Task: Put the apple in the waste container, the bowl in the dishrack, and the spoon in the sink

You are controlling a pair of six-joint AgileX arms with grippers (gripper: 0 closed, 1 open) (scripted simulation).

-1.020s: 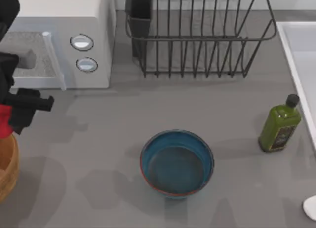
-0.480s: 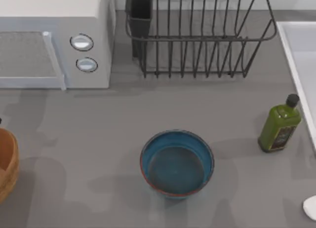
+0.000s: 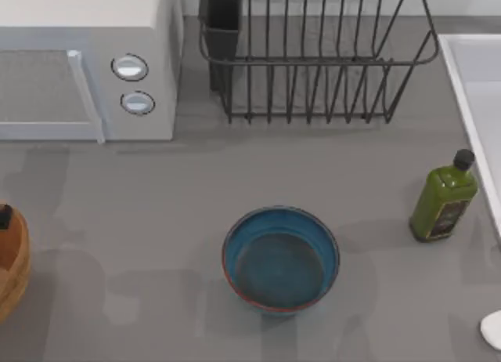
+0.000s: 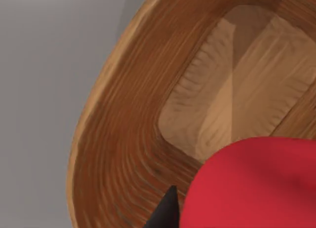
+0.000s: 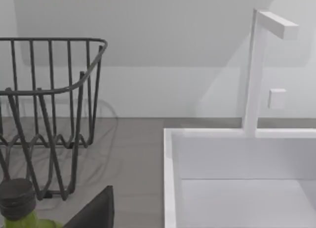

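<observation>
The left pincer [image 4: 165,213] hangs over the waste container [image 4: 123,114] at nine o'clock on the counter [image 3: 156,221], having swung off the microwave [image 3: 86,64] side. The apple [image 4: 256,183] is just above the tub; grip: cannot tell. Drop looks imminent.

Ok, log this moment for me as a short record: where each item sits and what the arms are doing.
apple: over the waste container's hollow, at the left gripper
waste container: table's left edge, partly in view
bowl: upright on the table, centre, not in the dishrack
dishrack: back of the table, beside the microwave
spoon: on the table at the right edge, outside the sink
sink: right side
green bottle: upright, left of the sink
right gripper: near the bottle
</observation>
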